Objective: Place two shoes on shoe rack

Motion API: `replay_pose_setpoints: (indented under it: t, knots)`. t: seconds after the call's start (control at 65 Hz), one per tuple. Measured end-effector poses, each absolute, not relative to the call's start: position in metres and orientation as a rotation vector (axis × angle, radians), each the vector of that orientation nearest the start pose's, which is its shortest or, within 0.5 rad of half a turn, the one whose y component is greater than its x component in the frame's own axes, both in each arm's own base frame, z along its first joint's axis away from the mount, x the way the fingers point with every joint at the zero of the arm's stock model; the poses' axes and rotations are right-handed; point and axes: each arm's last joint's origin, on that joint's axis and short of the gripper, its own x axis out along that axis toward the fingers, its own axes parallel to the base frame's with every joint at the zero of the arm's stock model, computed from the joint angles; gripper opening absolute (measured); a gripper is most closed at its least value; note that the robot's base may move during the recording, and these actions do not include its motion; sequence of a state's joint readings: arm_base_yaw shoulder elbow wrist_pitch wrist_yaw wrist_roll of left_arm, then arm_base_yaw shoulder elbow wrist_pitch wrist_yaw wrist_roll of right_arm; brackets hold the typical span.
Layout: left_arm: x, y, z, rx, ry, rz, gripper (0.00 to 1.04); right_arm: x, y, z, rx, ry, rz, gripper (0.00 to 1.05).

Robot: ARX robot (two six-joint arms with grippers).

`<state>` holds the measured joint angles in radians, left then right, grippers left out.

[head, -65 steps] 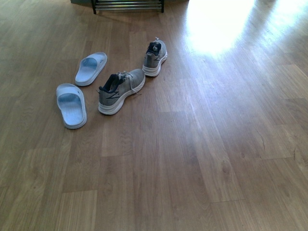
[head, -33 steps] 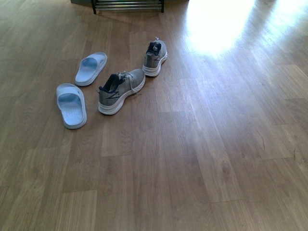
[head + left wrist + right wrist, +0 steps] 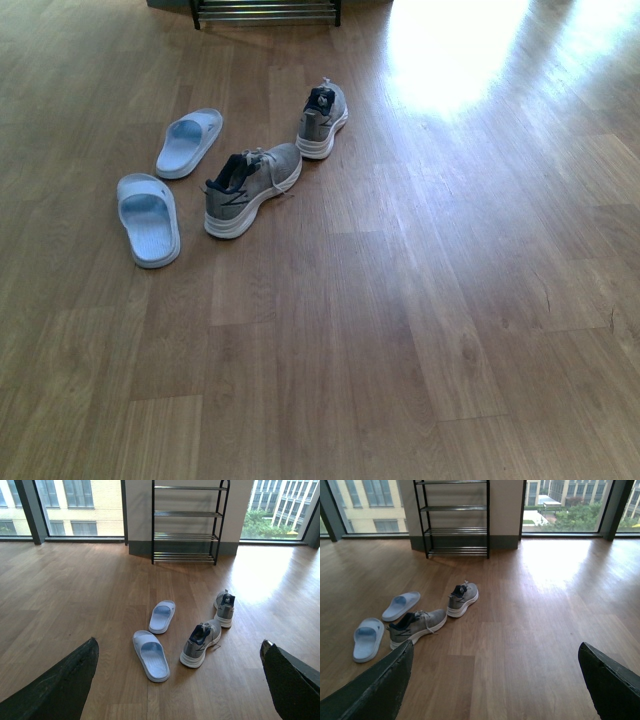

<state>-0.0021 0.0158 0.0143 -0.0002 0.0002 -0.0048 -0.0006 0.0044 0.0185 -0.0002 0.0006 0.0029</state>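
**Shoes wait on the floor, shelves unfilled.** Nothing has reached the shoe rack (image 3: pixel 186 522) yet. Its chrome-barred tiers show no footwear in either wrist view, and all four pieces lie on the wood-plank floor (image 3: pixel 450 330) out in front of it.

- **First sneaker:** One grey knit sneaker (image 3: pixel 322 118) sits closest to the rack, before its right end, upright on its white sole.
- **Second sneaker:** The second grey sneaker (image 3: pixel 250 188) lies farther out from the rack and all but touches its mate. Its laces are loose and its toe is angled roughly toward the rack.
- **Slides:** A pale blue slide (image 3: pixel 189 142) rests before the rack's left end. The other slide (image 3: pixel 148 218) is the farthest from the rack, beside the second sneaker but not touching it.

On this showing the task stands at its very start. Two shoes are to be picked up and set on a shelf, and none is gripped.

Neither arm appears in the front view. The left gripper (image 3: pixel 179 644) is held high above the floor and tipped forward, its camera looking across the shoes to the rack. Its two dark fingers are spread wide with nothing between them. The right gripper (image 3: pixel 495 645) is raised in much the same pose, facing the rack, likewise spread wide and holding nothing.

Both grippers are well short of the shoes. A reach down and forward toward a sneaker looks the likely first step.
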Motion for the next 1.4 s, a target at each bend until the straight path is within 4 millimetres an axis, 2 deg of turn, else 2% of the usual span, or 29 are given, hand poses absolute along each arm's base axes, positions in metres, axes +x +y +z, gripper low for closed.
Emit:
replay_pose_setpoints:
  t: [1.399]
  knots:
    - [0.0978, -0.0002, 0.1671, -0.004, 0.002, -0.003, 0.95, 0.0968, -0.0001, 0.1695, 0.003, -0.014, -0.003, 0.95]
